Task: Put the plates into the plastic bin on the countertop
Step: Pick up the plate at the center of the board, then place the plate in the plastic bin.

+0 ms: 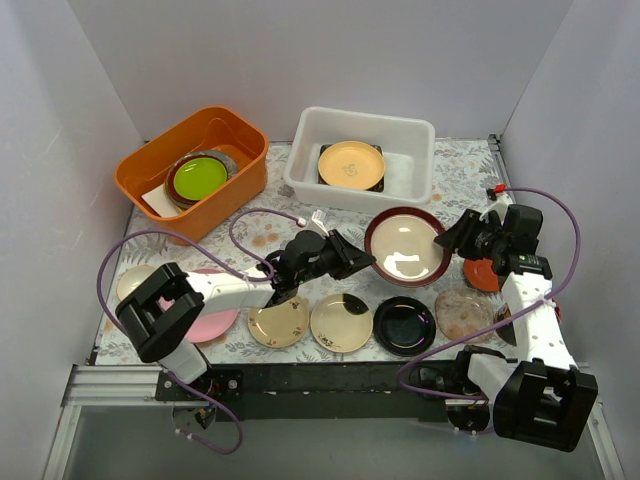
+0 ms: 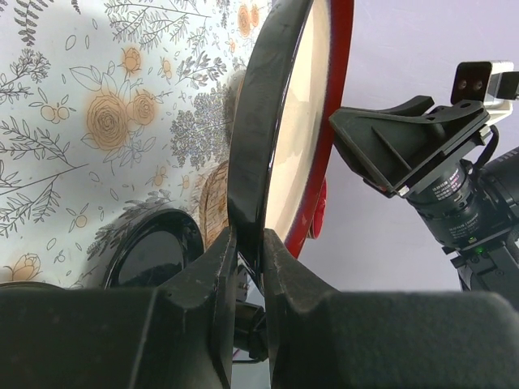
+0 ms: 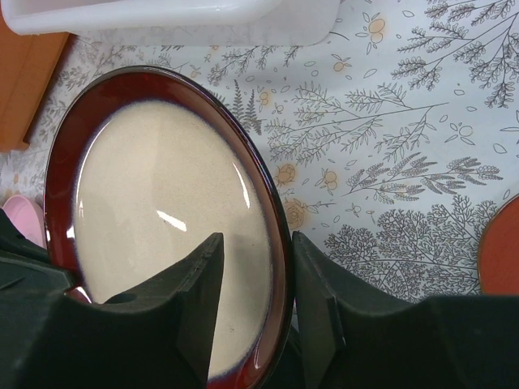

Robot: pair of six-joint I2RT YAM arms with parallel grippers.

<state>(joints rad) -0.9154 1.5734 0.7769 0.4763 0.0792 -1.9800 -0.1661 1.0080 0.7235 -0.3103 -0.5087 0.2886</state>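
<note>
The fern-print countertop (image 1: 458, 178) carries the bin (image 1: 365, 113) at upper centre, a gold plate (image 1: 351, 164) inside it. At mid-frame the brown-rimmed plate (image 1: 405, 245) hangs tilted. The left gripper (image 1: 364, 258) is clamped on its rim, and the right gripper (image 1: 448, 240) straddles the opposite edge with jaws apart.

White arms (image 1: 225, 290) w/ blk tools (image 2: 249, 239) (image 3: 258, 243), purple cables (image 1: 577, 232).

An orange tub (image 1: 225, 200) holds a lime-green plate (image 1: 198, 177) stacked on a dark dish (image 1: 178, 196). A white sheet (image 1: 157, 202) lies in the tub's near-left corner. Grey walls (image 1: 300, 50) rise behind the tub.
</note>
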